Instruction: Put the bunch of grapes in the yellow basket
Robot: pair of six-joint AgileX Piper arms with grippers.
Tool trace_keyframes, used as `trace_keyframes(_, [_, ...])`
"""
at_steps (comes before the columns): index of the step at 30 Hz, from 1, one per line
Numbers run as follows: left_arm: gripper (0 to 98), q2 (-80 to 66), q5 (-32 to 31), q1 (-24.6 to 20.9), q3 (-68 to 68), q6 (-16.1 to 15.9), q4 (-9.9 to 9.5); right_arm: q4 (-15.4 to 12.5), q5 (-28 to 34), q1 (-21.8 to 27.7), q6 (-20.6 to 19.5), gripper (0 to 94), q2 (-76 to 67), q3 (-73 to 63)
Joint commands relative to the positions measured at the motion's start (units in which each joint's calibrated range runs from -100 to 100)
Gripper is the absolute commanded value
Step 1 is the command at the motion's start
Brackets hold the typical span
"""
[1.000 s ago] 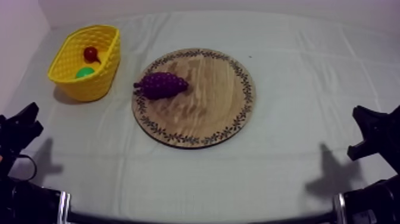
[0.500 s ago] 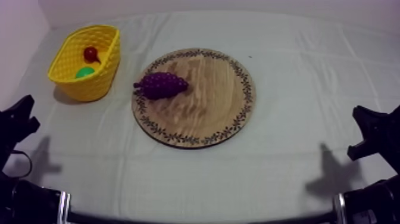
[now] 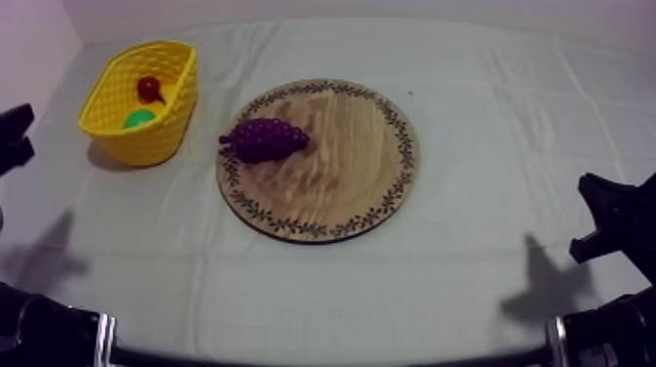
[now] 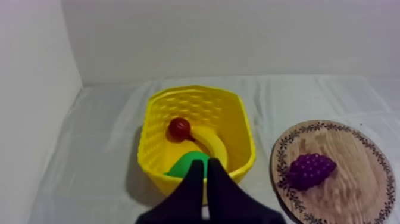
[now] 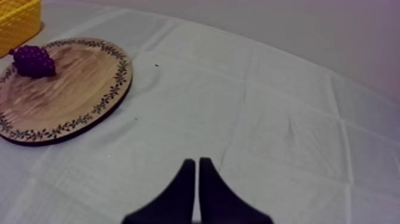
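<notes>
The purple bunch of grapes [image 3: 264, 139] lies on the left part of the round wooden board [image 3: 332, 171]. To the board's left stands the yellow basket [image 3: 161, 132], holding a small red fruit [image 3: 148, 89] and a green pear [image 3: 139, 118]. My left gripper [image 3: 14, 139] hangs at the table's left edge, level with the basket, shut and holding nothing. Its wrist view looks over the basket [image 4: 190, 90], with a banana [image 4: 213, 143] inside and the grapes [image 4: 309, 170] to the right. My right gripper [image 3: 607, 217] rests low at the right, shut on nothing [image 5: 197, 171].
White walls close off the table at the back and the left, near the basket. Bare cloth stretches between the board [image 5: 65, 86] and my right gripper, and along the table's front.
My left gripper has risen along the left edge, from the lower left up to the basket's level. The right arm and the grapes have not moved.
</notes>
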Motion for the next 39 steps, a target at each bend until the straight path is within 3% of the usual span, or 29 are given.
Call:
trace_keyframes(1, [0.0, 6.4, 1.5, 0.1, -8.7, -0.6, 0.38, 0.0, 0.0, 0.0, 0.0, 0.4, 0.0, 0.0])
trace_keyframes(12, [0.0, 27.1, 6.6, 2.3, -30.5, -6.3, 2.30, 0.0, 0.0, 0.0, 0.0, 0.4, 0.0, 0.0])
trace_keyframes(23, [0.0, 48.9, 20.8, 8.5, -54.5, -11.1, 2.41, 0.0, 0.0, 0.0, 0.0, 0.4, 0.0, 0.0])
trace_keyframes(28, [0.0, 58.0, 26.7, 11.7, -62.4, -13.4, 0.94, 0.0, 0.0, 0.0, 0.0, 0.4, 0.0, 0.0])
trace_keyframes(39, [0.0, 73.7, 32.2, 16.8, -70.9, -14.3, -2.23, 0.0, 0.0, 0.0, 0.0, 0.4, 0.0, 0.0])
